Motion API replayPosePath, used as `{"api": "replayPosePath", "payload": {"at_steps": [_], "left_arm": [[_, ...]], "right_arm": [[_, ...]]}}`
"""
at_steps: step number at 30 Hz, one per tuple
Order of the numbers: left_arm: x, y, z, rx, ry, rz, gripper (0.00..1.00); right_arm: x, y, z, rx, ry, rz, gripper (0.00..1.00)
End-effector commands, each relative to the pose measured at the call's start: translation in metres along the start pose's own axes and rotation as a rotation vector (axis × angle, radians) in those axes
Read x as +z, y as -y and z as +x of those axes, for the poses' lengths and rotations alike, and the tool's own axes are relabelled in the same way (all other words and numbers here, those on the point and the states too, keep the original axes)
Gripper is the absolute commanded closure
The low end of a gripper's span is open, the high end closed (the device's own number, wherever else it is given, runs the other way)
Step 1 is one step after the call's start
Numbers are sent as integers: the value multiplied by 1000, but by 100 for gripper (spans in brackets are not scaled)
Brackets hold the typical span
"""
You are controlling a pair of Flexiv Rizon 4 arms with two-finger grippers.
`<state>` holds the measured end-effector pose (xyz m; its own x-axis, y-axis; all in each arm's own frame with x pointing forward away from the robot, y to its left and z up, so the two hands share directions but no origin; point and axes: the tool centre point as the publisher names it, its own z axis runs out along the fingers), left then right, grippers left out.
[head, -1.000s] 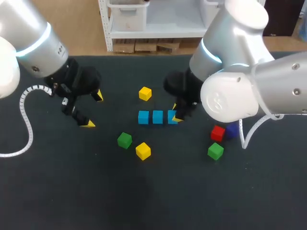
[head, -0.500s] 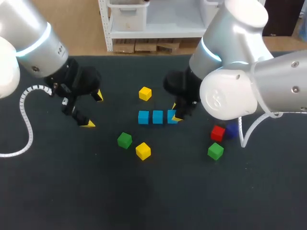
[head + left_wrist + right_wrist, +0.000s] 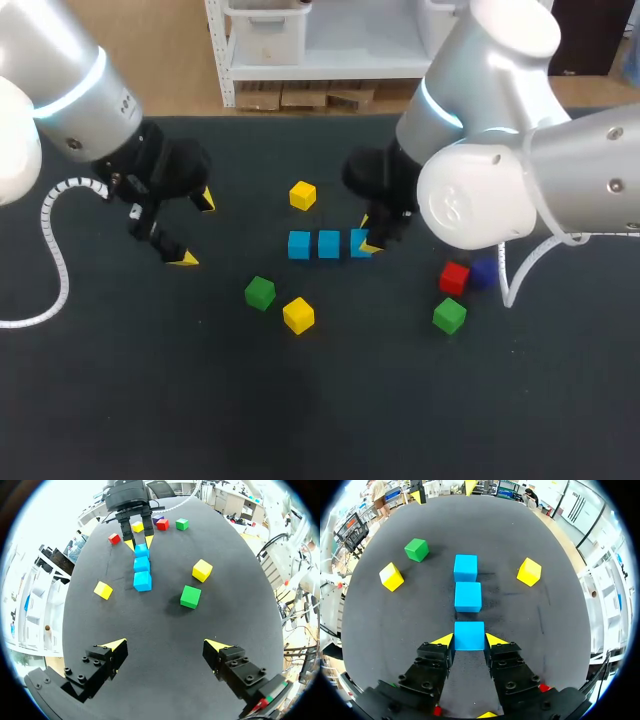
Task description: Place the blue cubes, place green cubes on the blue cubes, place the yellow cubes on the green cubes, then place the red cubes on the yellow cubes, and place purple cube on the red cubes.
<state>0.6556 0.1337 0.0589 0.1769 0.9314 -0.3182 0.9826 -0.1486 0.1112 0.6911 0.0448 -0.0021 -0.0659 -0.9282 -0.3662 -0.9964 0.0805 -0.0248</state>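
At the middle of the dark table [image 3: 330,400], seen from the head camera, three blue cubes sit in a straight row whose long axis runs from nine o'clock to three o'clock. The right gripper [image 3: 469,641] stands over the three o'clock end of that row, and its two yellow-tipped jaws look pressed against opposite sides of the end blue cube [image 3: 469,635], which rests on the table. From that gripper the middle blue cube [image 3: 468,596] and the far blue cube [image 3: 465,567] lie straight ahead at twelve o'clock, in line and with small gaps between them. A cube has no long side, and this one sits square with the row, its faces flat to the jaws.

The left gripper [image 3: 195,229] hangs well apart at the nine o'clock side, jaws wide and holding nothing. One green cube [image 3: 260,293] lies between four and five o'clock from it, so the left arm is probably the nearer one for that cube. A second green cube [image 3: 449,315] lies between four and five o'clock from the right gripper, near the red cube [image 3: 454,277] and the purple cube [image 3: 483,272]
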Motion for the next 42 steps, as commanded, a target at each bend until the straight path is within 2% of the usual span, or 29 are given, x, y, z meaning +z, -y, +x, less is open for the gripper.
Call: {"api": "replayPosePath", "payload": {"at_steps": [1,5,7,11,15,19,25,30,40,42], "left_arm": [[0,0,2,4,5,-2,0],[0,0,2,4,5,-2,0],[0,0,2,4,5,-2,0],[0,0,2,4,5,-2,0],[0,0,2,4,5,-2,0],[0,0,2,4,5,-2,0],[0,0,2,4,5,-2,0],[0,0,2,4,5,-2,0],[0,0,2,4,5,-2,0],[0,0,2,4,5,-2,0]], "right_arm": [[0,2,1,-1,3,-5,96],[1,2,2,-1,6,-10,94],[1,2,2,-2,5,-13,87],[2,2,2,-3,2,-17,66],[1,2,3,-2,3,-18,61],[1,2,3,1,7,-19,65],[2,2,2,0,14,-21,65],[2,2,0,-1,21,-22,76],[3,3,0,0,27,-29,73],[2,3,-1,0,28,-29,66]]}}
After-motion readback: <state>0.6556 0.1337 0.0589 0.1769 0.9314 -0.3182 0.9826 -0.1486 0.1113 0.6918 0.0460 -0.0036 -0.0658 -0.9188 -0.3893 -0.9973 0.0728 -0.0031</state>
